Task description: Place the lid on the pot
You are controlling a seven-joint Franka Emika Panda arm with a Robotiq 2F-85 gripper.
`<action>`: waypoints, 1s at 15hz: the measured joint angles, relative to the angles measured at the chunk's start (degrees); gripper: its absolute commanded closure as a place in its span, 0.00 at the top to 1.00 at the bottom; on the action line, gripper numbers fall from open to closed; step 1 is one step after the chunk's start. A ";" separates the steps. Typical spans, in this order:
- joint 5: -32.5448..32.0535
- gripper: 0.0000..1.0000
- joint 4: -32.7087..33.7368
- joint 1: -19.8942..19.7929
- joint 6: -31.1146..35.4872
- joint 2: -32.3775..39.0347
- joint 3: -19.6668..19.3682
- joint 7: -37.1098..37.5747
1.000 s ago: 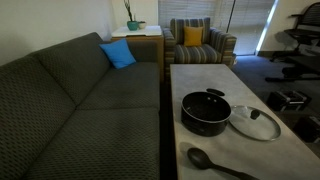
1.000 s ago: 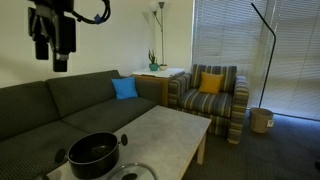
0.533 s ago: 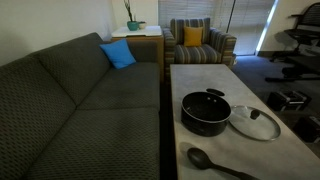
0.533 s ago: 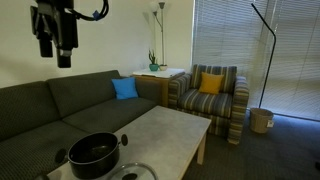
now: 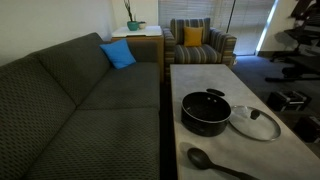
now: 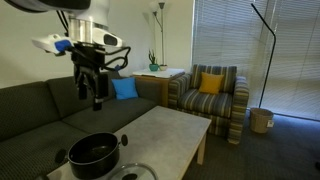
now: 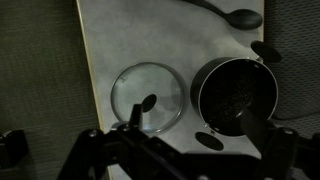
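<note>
Tool (image 6: 96, 98) open, empty, well above table (image 5: 200, 75); lid (image 5: 256, 123) flat just right of pot (image 5: 205, 113).

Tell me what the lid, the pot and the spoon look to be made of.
The lid: clear glass, since the table shows through it, with a shiny, likely metal rim and a dark knob. The pot: black, matte, probably coated metal; the pictures leave it open. The spoon: black, dull, plastic or nylon by its look.

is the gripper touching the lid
Apart. In an exterior view the gripper hangs in the air with jaws open, high above the lid, which lies on the table beside the pot.
</note>
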 measured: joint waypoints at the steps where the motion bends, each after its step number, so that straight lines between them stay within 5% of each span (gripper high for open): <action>1: 0.25 1.00 3.22 -0.37 -0.42 3.98 0.00 0.03; 5: 2.20 1.00 14.65 -3.03 -5.09 15.87 1.11 -0.93; 15: -0.32 1.00 21.26 -2.13 -5.95 21.19 0.62 5.18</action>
